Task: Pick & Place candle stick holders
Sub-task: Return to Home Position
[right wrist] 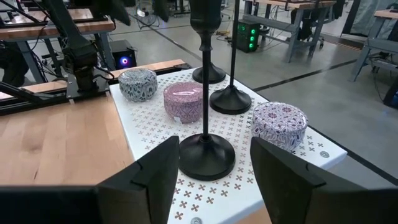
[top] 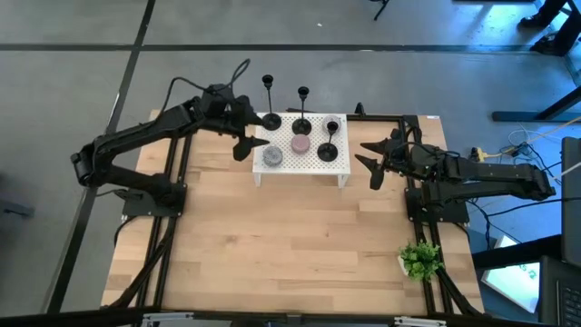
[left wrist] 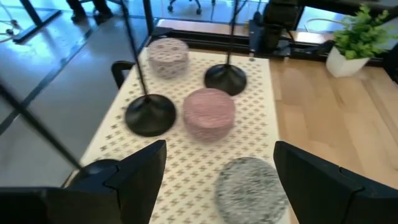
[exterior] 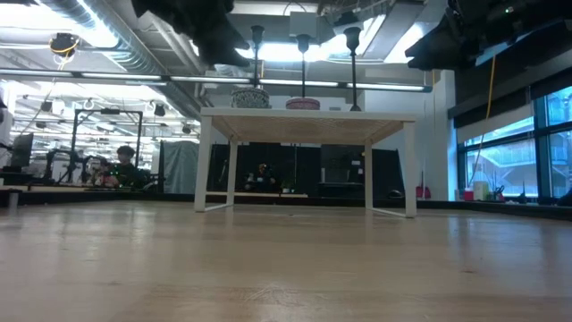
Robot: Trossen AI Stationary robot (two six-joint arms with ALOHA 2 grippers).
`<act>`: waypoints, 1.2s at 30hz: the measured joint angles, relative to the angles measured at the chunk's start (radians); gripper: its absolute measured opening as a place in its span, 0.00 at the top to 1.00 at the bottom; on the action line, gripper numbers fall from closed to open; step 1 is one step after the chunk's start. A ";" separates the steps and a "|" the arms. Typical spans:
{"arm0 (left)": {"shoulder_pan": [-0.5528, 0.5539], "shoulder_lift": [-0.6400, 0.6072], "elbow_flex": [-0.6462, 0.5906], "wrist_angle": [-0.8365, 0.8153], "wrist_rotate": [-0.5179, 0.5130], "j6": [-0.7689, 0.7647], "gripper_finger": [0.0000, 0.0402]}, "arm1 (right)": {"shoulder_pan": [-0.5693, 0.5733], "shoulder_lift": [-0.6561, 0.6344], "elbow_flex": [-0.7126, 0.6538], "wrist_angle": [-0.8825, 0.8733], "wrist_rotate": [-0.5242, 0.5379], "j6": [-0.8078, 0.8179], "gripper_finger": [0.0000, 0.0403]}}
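Observation:
Three black candle stick holders stand upright by their round bases on a white perforated stand at the table's far middle: one at the far left, one in the middle, one nearer right. My left gripper hovers open at the stand's left end, above its top; the nearest holder base shows beside one finger. My right gripper is open just off the stand's right end, level with the closest holder, which shows between its fingers but apart from them.
Three round candle tins sit on the stand among the holders: grey, pink, and purple-white. A small green plant in a white pot stands near the table's right edge. Bare wood lies in front of the stand.

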 joint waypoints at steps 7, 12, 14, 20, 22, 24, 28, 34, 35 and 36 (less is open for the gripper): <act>-0.107 0.000 0.000 0.001 -0.099 -0.006 0.27 | 0.000 0.000 0.000 0.000 0.000 0.000 0.50; -0.170 0.000 0.000 0.013 -0.138 -0.033 0.27 | 0.000 0.000 0.000 0.001 0.000 0.000 0.50; -0.197 0.000 0.000 0.031 -0.156 -0.043 0.27 | 0.000 0.000 0.000 0.002 0.000 0.000 0.50; -0.259 0.000 0.000 0.050 -0.164 -0.056 0.27 | 0.000 0.000 0.000 0.014 -0.015 0.000 0.50; -0.275 0.000 0.000 0.051 -0.165 -0.067 0.27 | 0.000 0.000 0.000 0.019 -0.025 0.000 0.50; -0.294 0.000 0.000 0.052 -0.167 -0.079 0.27 | 0.000 0.000 0.000 0.019 -0.027 0.000 0.50; -0.345 0.000 0.000 0.054 -0.187 -0.091 0.27 | 0.000 0.000 0.000 0.019 -0.027 0.000 0.50; -0.431 0.000 0.000 0.060 -0.273 -0.093 0.27 | 0.000 0.000 0.000 0.019 -0.028 0.001 0.50; -0.445 0.000 0.000 0.062 -0.283 -0.098 0.27 | 0.000 0.000 0.000 0.019 -0.036 0.005 0.50; -0.457 0.000 0.000 0.063 -0.287 -0.102 0.27 | 0.000 0.000 0.000 0.020 -0.048 0.007 0.50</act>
